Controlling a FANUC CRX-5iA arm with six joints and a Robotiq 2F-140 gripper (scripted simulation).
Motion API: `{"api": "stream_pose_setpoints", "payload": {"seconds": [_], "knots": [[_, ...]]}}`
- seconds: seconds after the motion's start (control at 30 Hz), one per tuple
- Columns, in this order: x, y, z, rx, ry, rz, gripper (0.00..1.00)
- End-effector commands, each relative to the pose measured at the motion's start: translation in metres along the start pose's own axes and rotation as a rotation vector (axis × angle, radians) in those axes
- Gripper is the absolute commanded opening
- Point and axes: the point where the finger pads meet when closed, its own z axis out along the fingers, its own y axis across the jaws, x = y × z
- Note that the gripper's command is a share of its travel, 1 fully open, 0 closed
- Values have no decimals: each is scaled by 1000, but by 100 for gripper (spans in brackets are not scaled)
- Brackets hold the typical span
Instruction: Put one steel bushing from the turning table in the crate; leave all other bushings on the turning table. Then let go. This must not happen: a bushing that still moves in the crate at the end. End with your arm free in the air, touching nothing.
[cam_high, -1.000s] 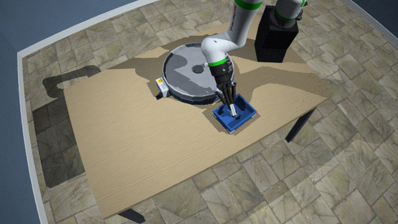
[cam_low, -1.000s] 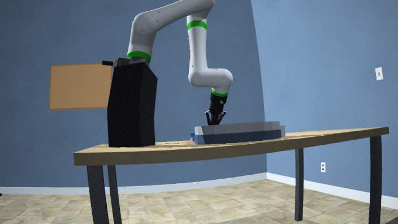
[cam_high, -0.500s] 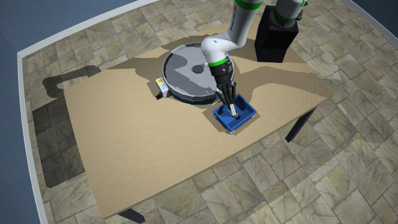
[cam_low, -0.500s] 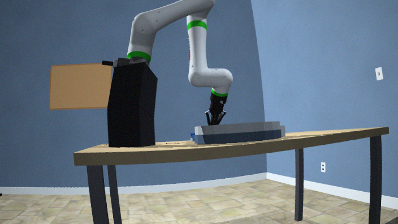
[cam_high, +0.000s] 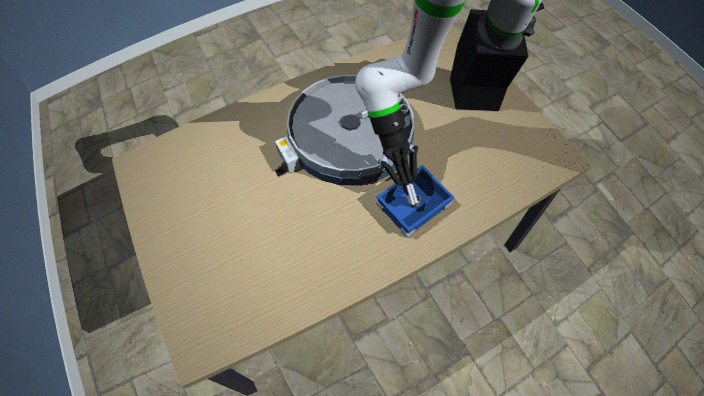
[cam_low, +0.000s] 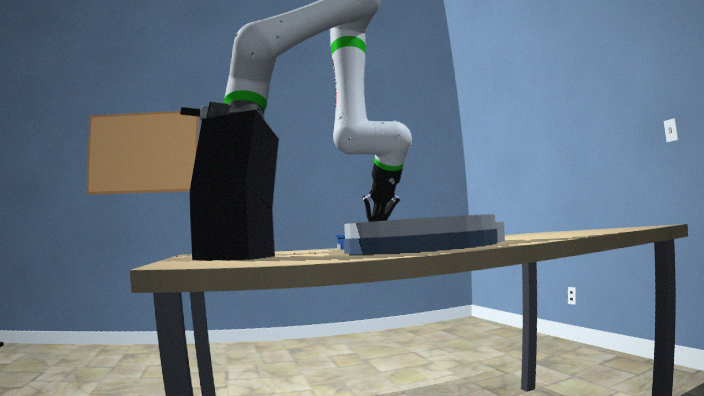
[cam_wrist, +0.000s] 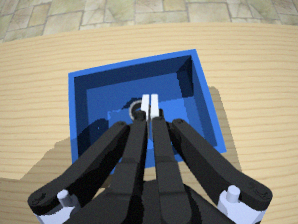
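Note:
My gripper (cam_high: 411, 192) (cam_wrist: 150, 104) is shut, pointing down inside the blue crate (cam_high: 430, 217) (cam_wrist: 133, 64). A small steel bushing (cam_wrist: 135, 108) shows as a grey ring at the fingertips, pinched by its wall and held just above the crate floor. The round grey turning table (cam_high: 320, 130) (cam_low: 425, 232) stands right behind the crate. I see no other bushing on its visible part; the arm hides its right side. In the exterior view the fingertips (cam_low: 378, 218) dip behind the turning table.
A dark hub (cam_high: 350, 121) sits at the turning table's centre and a white control box (cam_high: 286, 152) at its left edge. The arm's black pedestal (cam_high: 487, 65) (cam_low: 232, 185) stands at the back of the wooden table (cam_high: 240, 230).

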Motion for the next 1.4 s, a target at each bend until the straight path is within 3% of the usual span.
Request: {"api": "stream_pose_setpoints", "payload": {"seconds": [0.0,1.37], "knots": [[0,0,0,0,0,0,0],[-4,0,4,0,0,0,0]]}}
